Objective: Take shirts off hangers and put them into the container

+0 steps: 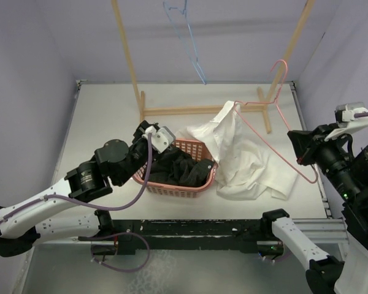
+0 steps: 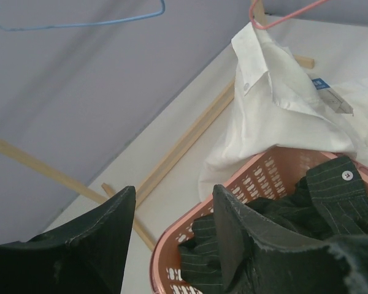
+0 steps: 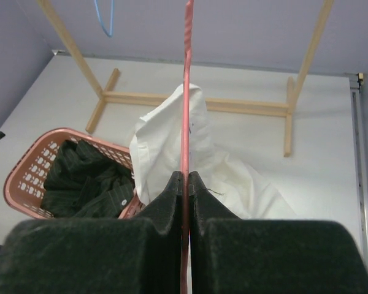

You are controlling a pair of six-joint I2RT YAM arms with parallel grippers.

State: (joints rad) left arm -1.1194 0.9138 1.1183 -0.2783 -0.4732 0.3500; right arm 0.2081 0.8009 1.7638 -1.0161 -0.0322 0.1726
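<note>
Gripping pink hanger, shirt prob. on.

Probably a lab: bare purple walls, 2 robot arms.

Desk left of basket is open. Basket mouth mostly filled by black shirt. White shirt heaped against its right rim, pink hanger slanting over it. Rack poles and blue hanger obstruct the back.

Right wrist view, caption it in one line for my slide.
Right pincer clamps the pink hanger, white shirt hanging from its far end beside the pink basket holding the black shirt.
</note>
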